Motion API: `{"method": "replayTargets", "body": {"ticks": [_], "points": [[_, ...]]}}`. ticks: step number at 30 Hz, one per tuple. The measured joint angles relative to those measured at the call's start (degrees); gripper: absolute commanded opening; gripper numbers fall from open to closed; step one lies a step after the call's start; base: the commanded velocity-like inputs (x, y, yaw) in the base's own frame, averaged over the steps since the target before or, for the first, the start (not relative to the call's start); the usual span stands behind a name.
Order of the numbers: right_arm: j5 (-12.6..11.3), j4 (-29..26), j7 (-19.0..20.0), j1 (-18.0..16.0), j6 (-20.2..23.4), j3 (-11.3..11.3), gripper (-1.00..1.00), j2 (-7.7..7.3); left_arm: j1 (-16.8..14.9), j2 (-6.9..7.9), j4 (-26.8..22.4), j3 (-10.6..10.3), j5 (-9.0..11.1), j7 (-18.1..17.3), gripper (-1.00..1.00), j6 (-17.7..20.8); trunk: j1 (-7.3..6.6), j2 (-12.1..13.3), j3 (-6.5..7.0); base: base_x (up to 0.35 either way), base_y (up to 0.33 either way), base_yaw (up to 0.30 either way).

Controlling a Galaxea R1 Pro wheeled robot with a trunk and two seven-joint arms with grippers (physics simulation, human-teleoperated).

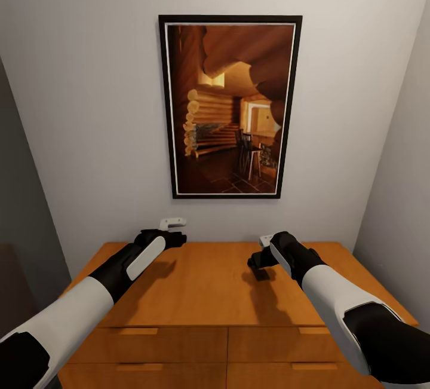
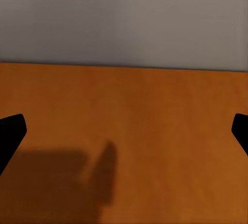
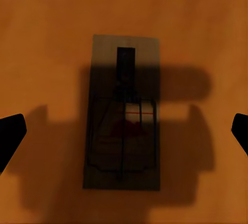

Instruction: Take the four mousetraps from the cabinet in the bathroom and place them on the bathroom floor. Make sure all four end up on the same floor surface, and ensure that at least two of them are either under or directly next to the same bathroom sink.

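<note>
One mousetrap, a tan board with dark wire and a reddish bit, lies flat on the orange-brown cabinet top. My right gripper hangs open straight above it, its dark fingertips wide on either side and its shadow over the board. In the head view the right gripper points down over the right half of the top, partly hiding the trap. My left gripper is open over the back left of the top, and between its fingers there is only bare wood.
The cabinet stands against a grey wall with a large framed picture of a log interior. Side walls close in at left and right. Drawer fronts with wooden bar handles face me below the top's front edge.
</note>
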Motion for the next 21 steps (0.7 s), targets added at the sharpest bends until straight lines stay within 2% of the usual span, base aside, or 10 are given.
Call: {"method": "replayTargets", "body": {"ticks": [8,21], "points": [[0.00,0.00,0.06,0.02,-0.05,0.00,1.00,0.00,0.00,-0.02,0.00,0.00,0.00,0.00,1.00,0.00,1.76,-3.21,-1.44,0.000,0.000,0.000],[-0.01,0.00,0.71,0.00,-0.07,0.00,1.00,0.00,0.00,-0.06,0.00,0.00,0.01,0.00,1.00,0.00,1.98,-3.61,-1.62,0.000,0.000,0.000]]}}
